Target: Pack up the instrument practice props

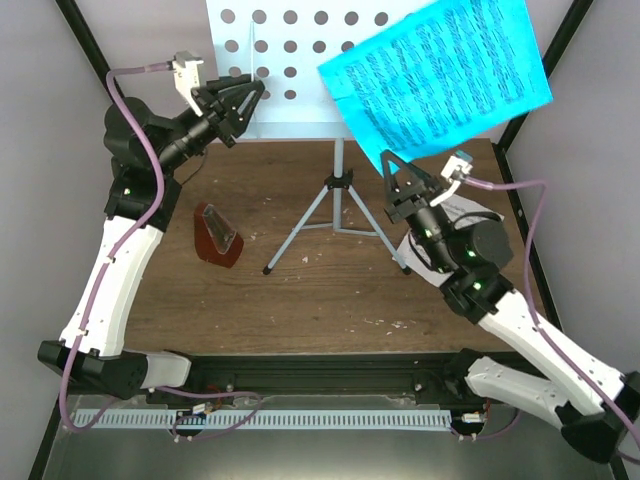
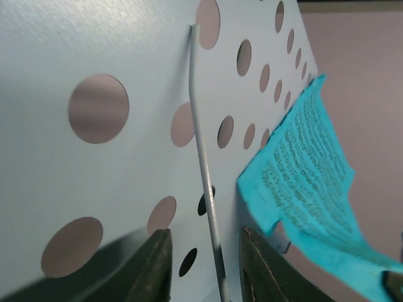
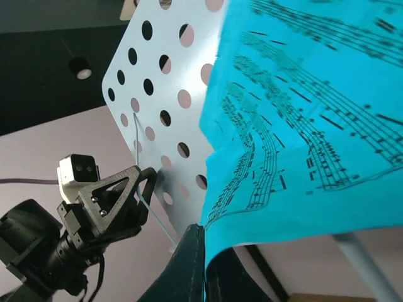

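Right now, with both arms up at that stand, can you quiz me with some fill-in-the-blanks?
The right gripper pinches a ____ sheet of music.
The left gripper, open, straddles a thin wire on the pale blue ____.
Seen from above, the metronome sits on the table to the ____ of the tripod.
Missing words: blue; music stand; left.

The music stand (image 1: 290, 70) fills the upper centre of the top view, its tripod (image 1: 335, 215) planted mid-counter (image 1: 300, 310). The sheet-music page (image 1: 440, 75) overlaps the stand's right side, reaching toward the upper right. The metronome (image 1: 217, 237) stands left of the tripod. The left gripper (image 1: 250, 95) is at the stand's lower left, jaws apart either side of its wire (image 2: 204, 157). The right gripper (image 1: 392, 165), right of the tripod, has its jaws closed on the page's lower corner.
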